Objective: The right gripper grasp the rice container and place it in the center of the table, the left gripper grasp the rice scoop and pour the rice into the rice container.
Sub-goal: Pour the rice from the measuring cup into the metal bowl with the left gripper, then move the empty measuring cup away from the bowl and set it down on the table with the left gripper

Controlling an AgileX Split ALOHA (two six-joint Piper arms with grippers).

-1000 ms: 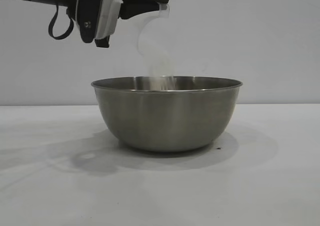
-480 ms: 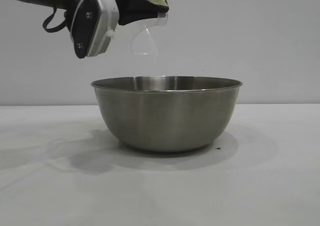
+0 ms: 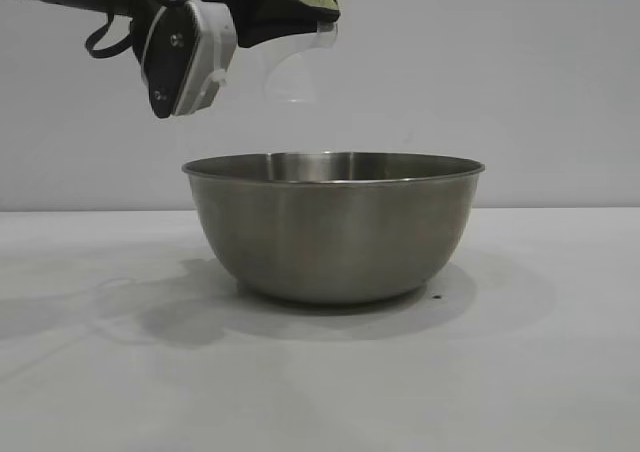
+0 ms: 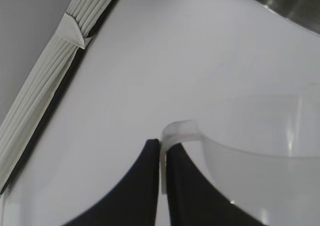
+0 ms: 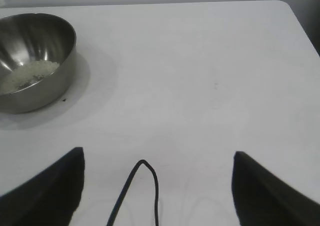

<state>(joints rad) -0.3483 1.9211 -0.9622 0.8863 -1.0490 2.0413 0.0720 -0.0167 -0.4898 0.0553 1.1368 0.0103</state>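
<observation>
The rice container [image 3: 335, 227], a big steel bowl, stands on the white table [image 3: 560, 372] in the middle of the exterior view. In the right wrist view the bowl [image 5: 57, 81] holds a pale layer of rice [image 5: 27, 76]. My left gripper [image 3: 318, 17] hangs above the bowl's left half, shut on the loop handle of the translucent rice scoop [image 3: 290, 70], which is tipped and looks empty. The left wrist view shows the gripper [image 4: 162, 151] pinching the handle of the scoop [image 4: 260, 131]. My right gripper [image 5: 157, 158] is open and empty, off to the side of the bowl.
A black cable [image 5: 145, 186] loops between the right gripper's fingers. In the left wrist view a pale ribbed strip [image 4: 60, 66] runs along the table's edge. A small dark speck [image 3: 436, 295] lies on the table by the bowl.
A second ago rice streamed from the tipped scoop into the bowl. The stream has stopped and the left gripper has tipped the scoop further over.
</observation>
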